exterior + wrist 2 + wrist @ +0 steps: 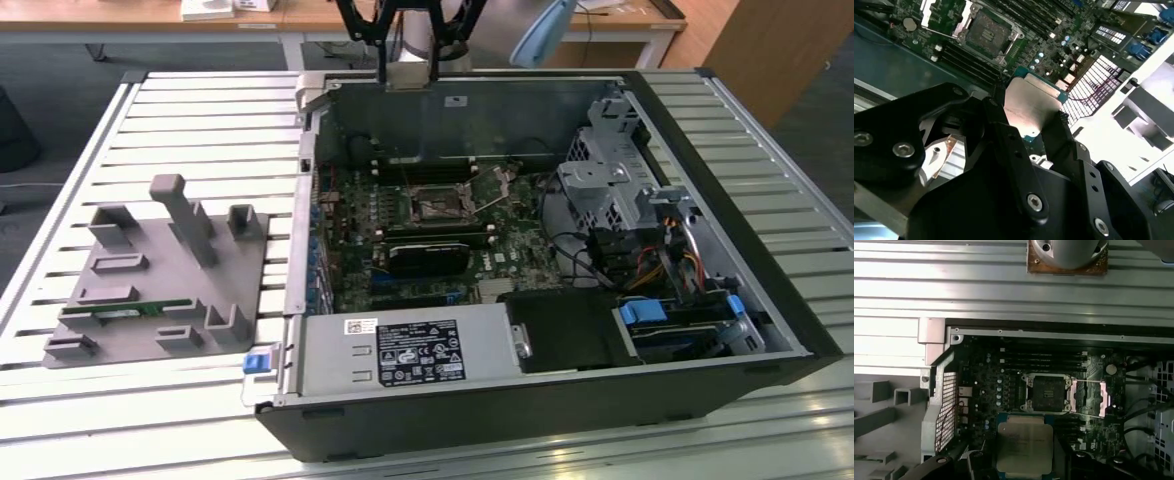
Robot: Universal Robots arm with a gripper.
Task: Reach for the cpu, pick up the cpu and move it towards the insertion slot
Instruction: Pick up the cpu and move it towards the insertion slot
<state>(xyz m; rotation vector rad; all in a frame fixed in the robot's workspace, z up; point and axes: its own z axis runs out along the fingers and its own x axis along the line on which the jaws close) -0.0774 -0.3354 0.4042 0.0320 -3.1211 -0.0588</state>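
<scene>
Hand [1036,117] clamped on cpu [1030,106], held above motherboard [994,385], near open insertion slot [1046,393], not touching.

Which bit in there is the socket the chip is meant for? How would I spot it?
Look inside the open computer case at the green motherboard. Near its middle sits the insertion slot: a square with a dark centre and silvery metal frame, unlike the long narrow black memory slots beside it.

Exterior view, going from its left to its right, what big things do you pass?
Grey plastic block with raised posts → white label on the silver power supply → insertion slot → blue drive latch → black side wall of the computer case.
</scene>
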